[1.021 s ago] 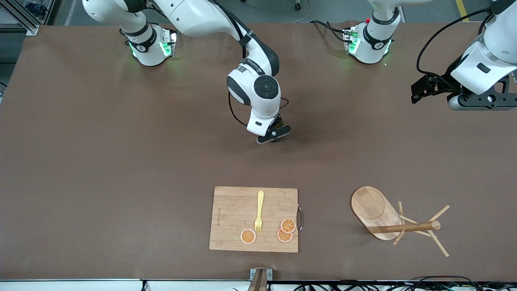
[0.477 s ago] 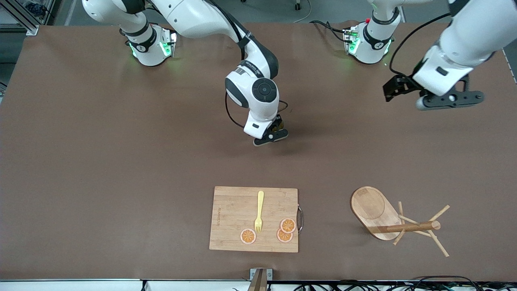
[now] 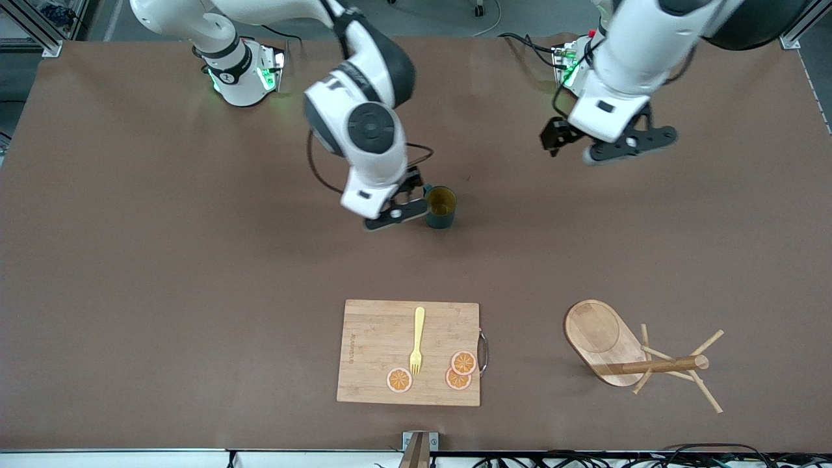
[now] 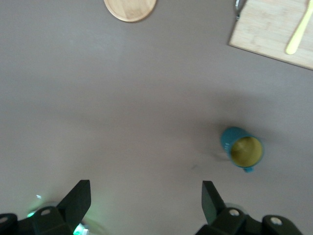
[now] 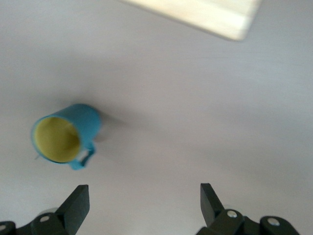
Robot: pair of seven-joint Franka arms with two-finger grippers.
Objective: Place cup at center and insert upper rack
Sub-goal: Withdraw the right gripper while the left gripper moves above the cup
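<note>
Cup [image 3: 441, 207]: you see it upright mid-table, freed.
Right gripper [image 3: 394, 218]: beside the cup, fingers wide.
Left gripper [image 3: 625, 146]: wide, empty.
Upper rack [image 3: 624, 354]: tipped near the front edge, awaiting you.

Bench [image 3: 162, 260]: matt brown, smooth. Cup [image 3: 441, 207]: teal outside, mustard inside, looks glazed (faint sheen only). Upper rack [image 3: 624, 354]: light bare wood, smooth base and pegs. Cutting board [image 3: 390, 354]: pale wood, visible grain, metal handle. Fork [image 3: 416, 339]: yellow, plastic-looking. My arm shells: glossy white.
</note>
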